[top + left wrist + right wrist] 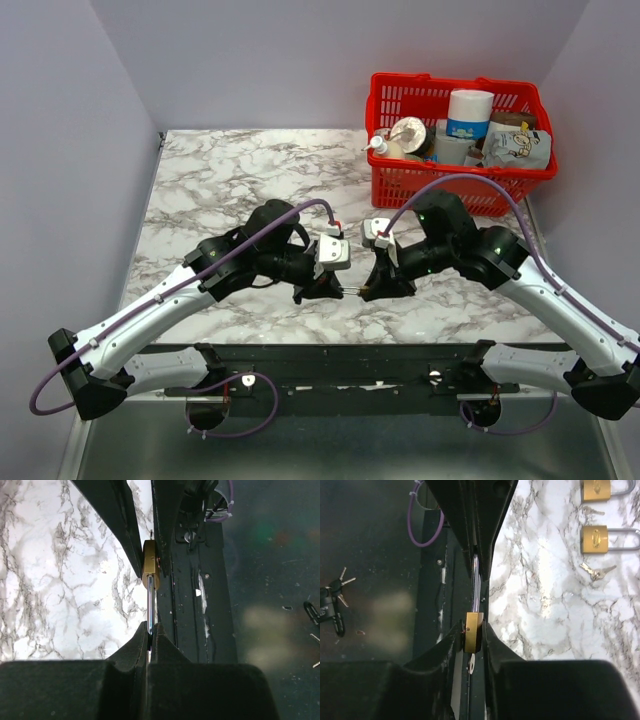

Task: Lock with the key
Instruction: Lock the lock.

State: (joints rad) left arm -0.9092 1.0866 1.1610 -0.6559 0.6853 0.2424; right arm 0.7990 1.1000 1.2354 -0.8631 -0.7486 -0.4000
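Note:
A brass padlock (473,632) is held above the table's near edge between both arms. My right gripper (473,636) is shut on its body, one finger on each flat face. A small silver key (471,664) sticks out of the body's underside, between the fingers. The steel shackle (476,585) runs away from the body to my left gripper (150,632), which is shut on the shackle's far end. In the left wrist view the padlock's brass body (150,562) shows beyond the shackle (150,605). From above, the left gripper (325,290) and the right gripper (380,285) face each other tip to tip.
Two more brass padlocks (595,539) (596,487) lie on the marble table (240,180) with loose keys (597,571) beside them. A red basket (400,180) of bottles and packets stands at the back right. A bunch of keys (335,605) lies below the table edge.

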